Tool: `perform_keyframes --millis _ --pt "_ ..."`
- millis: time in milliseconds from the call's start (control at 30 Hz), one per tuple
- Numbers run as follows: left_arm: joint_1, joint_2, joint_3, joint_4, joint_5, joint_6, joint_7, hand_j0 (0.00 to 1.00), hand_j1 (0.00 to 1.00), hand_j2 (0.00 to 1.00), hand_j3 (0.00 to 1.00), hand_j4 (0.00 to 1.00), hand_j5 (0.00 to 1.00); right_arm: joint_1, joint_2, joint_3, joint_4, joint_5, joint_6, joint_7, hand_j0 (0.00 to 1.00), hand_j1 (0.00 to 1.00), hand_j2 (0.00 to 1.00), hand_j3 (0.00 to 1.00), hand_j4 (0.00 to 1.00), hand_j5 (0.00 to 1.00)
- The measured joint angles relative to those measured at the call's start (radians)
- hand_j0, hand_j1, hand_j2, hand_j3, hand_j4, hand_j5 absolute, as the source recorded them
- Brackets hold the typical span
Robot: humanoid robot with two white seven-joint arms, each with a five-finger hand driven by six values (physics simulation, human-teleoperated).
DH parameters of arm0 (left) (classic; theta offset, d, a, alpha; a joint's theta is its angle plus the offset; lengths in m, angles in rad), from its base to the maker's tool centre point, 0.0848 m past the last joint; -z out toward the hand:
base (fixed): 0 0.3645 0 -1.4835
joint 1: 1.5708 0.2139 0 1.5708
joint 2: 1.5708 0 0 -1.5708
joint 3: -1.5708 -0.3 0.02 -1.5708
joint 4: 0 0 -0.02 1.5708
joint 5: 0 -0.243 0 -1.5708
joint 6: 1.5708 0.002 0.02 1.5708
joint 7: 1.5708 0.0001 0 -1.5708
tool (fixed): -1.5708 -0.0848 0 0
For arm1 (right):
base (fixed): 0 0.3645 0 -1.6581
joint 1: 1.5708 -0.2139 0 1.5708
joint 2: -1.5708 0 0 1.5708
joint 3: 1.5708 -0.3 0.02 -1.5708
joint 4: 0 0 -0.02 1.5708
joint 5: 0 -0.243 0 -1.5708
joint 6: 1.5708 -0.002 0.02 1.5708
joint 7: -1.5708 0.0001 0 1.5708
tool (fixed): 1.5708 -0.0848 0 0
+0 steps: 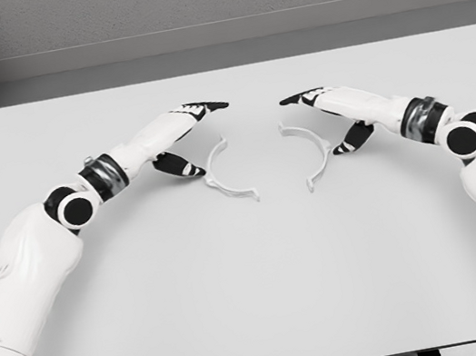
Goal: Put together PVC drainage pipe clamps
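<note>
White table (260, 303) (grey walls behind), two clamp halves (228, 175) apart.

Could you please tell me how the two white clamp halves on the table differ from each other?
The left clamp half lies left of centre, by the left hand; the right clamp half lies right of centre, by the right hand. The left one bulges leftward, the right one rightward, so their open sides face each other. Both are thin white arcs with end tabs, lying apart on the table.
</note>
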Motion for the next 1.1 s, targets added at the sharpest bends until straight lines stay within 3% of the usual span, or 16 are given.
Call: perform_keyframes --millis 967,1100 --pt "0.000 -0.067 -0.018 -0.011 -0.009 0.000 -0.004 1.00 1.00 1.00 1.00 1.00 1.00 -0.002 0.000 0.025 -0.060 -0.019 -0.001 -0.003 1.00 1.00 1.00 1.00 1.00 1.00" --pt "0.000 -0.075 -0.019 -0.011 -0.011 0.000 -0.007 1.00 1.00 1.00 1.00 1.00 1.00 -0.002 -0.047 0.020 -0.061 -0.062 -0.001 -0.003 1.00 1.00 1.00 1.00 1.00 1.00"
